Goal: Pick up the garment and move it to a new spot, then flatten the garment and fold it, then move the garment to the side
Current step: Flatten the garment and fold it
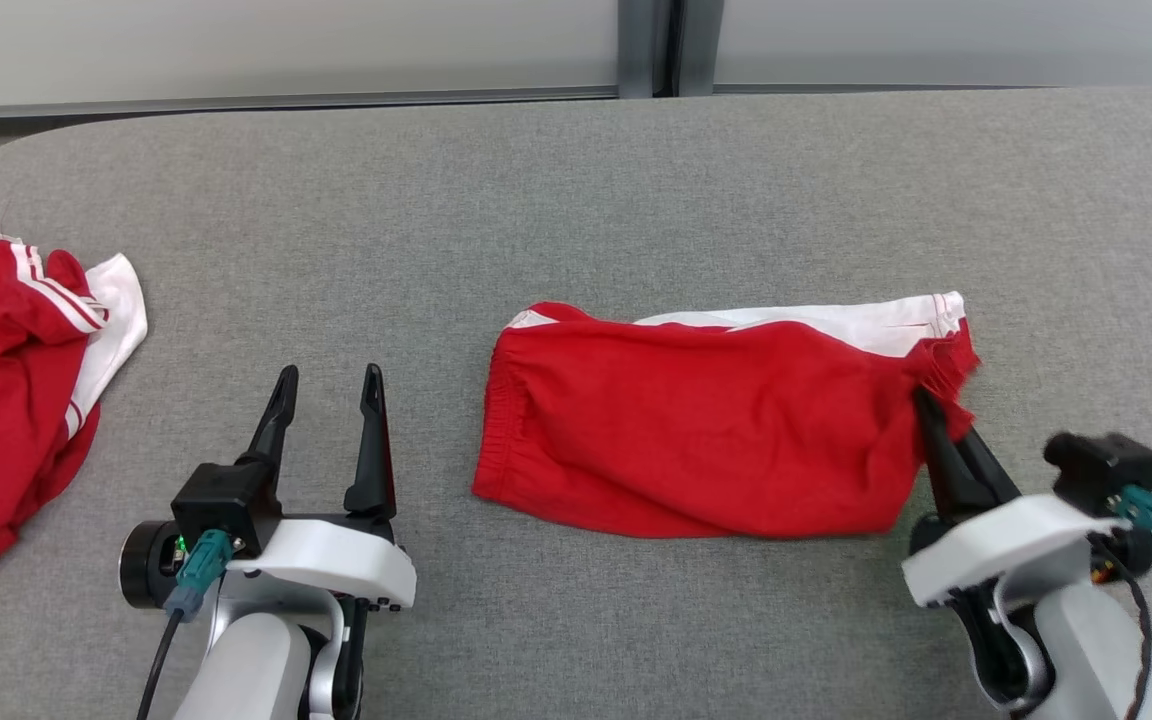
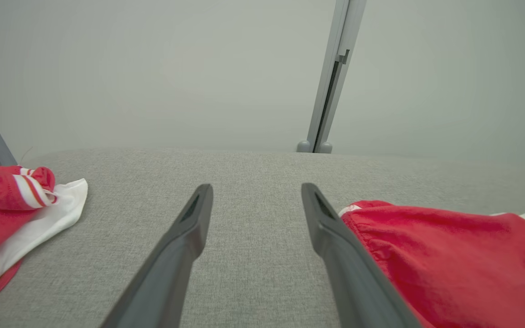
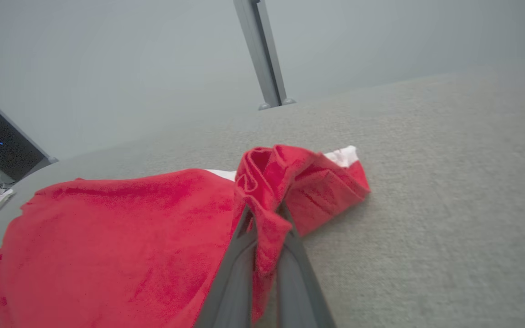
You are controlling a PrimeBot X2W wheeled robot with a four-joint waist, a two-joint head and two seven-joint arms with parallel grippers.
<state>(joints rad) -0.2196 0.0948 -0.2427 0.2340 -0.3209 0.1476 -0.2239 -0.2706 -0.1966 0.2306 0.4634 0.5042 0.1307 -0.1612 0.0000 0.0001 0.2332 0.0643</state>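
Garment (image 1: 696,440) hem in tightly closed right tool (image 1: 926,405)

Grey table (image 1: 576,180) holds garment (image 1: 696,440) and heap (image 1: 6,380), seemingly clothing.

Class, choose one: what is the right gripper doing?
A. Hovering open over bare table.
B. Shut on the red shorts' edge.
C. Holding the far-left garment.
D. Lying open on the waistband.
B: the right gripper has its jaws pinched on a bunched edge of the shorts.
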